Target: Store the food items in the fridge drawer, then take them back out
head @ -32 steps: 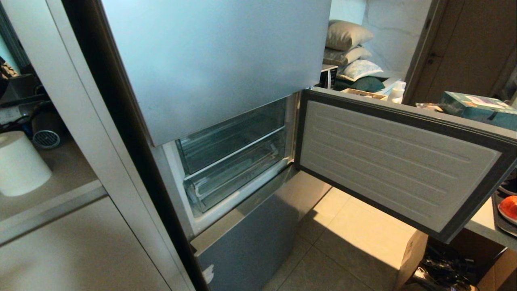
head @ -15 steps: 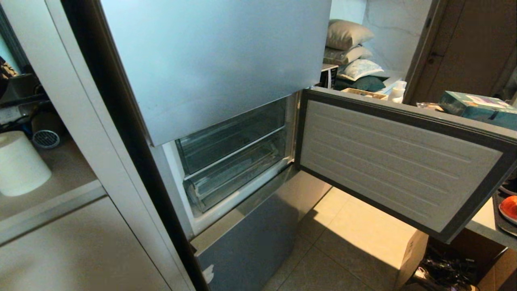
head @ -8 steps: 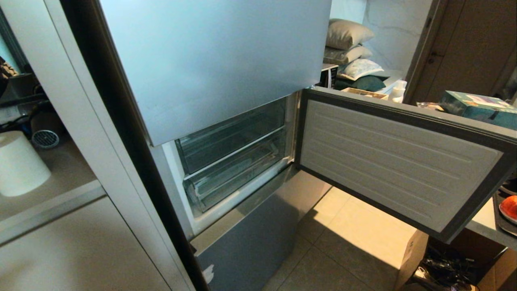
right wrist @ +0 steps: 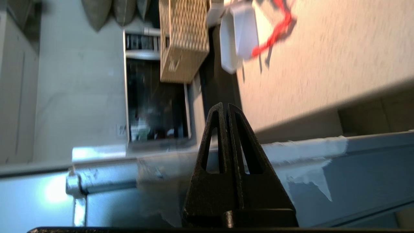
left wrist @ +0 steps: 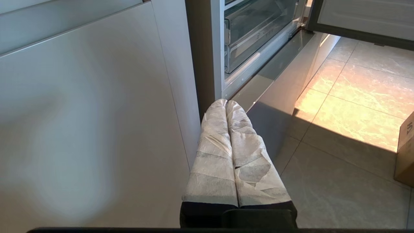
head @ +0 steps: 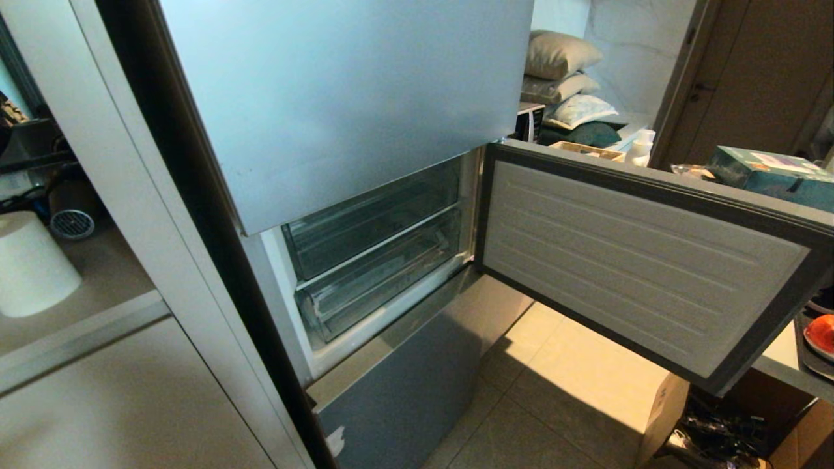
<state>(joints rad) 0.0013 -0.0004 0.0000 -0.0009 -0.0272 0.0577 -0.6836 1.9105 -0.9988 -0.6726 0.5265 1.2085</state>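
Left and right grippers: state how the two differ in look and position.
The left gripper has fingers wrapped in white tape; the right gripper has bare black fingers with cut-out slots. The left points at the fridge's base by the floor; the right sits at the open door's edge near a countertop. Both are shut and hold nothing.

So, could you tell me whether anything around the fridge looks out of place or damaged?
Mostly not: the fridge door stands open and the fridge drawer sits shut and straight. Two small oddities: a pale scuff or chip low on the fridge's bottom panel, and ragged pale tape stuck along the door's top edge in the right wrist view.
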